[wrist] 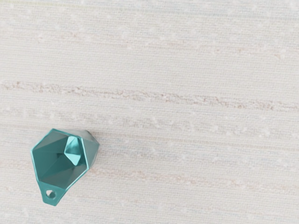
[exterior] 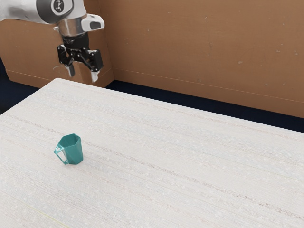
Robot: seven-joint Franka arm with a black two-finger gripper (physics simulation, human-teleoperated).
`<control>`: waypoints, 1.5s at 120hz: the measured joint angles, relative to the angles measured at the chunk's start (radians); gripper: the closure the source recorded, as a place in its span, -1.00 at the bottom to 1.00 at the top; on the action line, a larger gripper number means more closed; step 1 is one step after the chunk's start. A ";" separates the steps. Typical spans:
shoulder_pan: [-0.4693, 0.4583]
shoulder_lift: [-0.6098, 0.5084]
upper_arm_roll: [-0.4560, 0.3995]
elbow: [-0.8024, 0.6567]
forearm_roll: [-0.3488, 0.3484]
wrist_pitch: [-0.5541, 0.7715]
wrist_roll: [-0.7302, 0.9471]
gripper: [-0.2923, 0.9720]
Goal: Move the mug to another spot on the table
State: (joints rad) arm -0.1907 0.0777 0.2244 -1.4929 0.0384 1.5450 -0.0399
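— Teal mug (exterior: 70, 149), location?
— We find it upright on the pale table (exterior: 199, 161), toward the exterior view's left.
— Gripper (exterior: 83, 76)?
— We record it raised near the table's far corner, fingers spread, empty, well apart from the mug.

Brown, lightly speckled wall (exterior: 213, 42) across the back; strip of dark blue floor (exterior: 228, 107) along its foot

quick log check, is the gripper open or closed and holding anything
Gripper: open, holding nothing, well above the mug.
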 joint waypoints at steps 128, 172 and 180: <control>-0.013 -0.449 0.221 -0.938 0.116 0.554 0.317 -0.52; -0.011 -0.448 0.315 -1.093 0.167 0.761 0.556 -0.52; -0.011 -0.433 0.319 -1.103 0.169 0.787 0.573 -0.52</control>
State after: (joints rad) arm -0.2022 -0.3551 0.5432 -2.5962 0.2075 2.3321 0.5334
